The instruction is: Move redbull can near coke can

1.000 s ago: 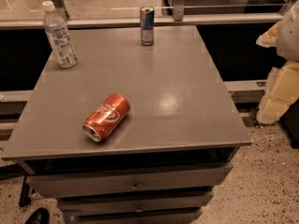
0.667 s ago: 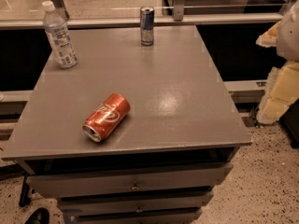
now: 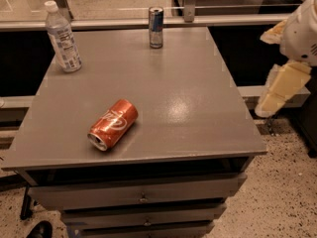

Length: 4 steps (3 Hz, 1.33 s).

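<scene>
Tabletop (image 3: 188, 68) grey above speckled floor (image 3: 292, 192); hand (image 3: 280, 86) off its right edge, grip unclear.

Office; drawer cabinet (image 3: 143, 198); tool (image 3: 273, 99) at right

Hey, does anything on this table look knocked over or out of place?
The coke can lies on its side at the front left of the table, while the redbull can and water bottle stand upright toward the back. The gripper hangs beyond the right edge.
</scene>
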Each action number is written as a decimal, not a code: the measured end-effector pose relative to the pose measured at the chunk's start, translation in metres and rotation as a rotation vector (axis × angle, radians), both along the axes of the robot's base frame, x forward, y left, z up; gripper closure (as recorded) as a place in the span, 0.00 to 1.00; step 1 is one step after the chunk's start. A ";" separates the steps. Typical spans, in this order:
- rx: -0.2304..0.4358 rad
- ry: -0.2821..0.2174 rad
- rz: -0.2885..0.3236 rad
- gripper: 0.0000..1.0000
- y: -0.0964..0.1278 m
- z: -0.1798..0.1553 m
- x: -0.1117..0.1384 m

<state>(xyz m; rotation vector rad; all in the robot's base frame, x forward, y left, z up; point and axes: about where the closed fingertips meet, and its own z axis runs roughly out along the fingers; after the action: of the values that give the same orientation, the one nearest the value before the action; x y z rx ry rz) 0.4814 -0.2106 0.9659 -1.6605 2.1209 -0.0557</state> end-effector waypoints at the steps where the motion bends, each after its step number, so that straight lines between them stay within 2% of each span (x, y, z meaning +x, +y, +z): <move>1: 0.140 -0.102 0.009 0.00 0.014 0.001 0.060; 2: 0.329 -0.200 0.005 0.00 0.045 0.009 0.120; 3: 0.499 -0.269 0.004 0.00 0.083 0.013 0.161; 4: 0.527 -0.302 -0.007 0.00 0.089 0.019 0.172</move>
<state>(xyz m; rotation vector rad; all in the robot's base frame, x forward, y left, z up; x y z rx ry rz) 0.6529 -0.1217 0.9845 -1.2437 1.7226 0.2189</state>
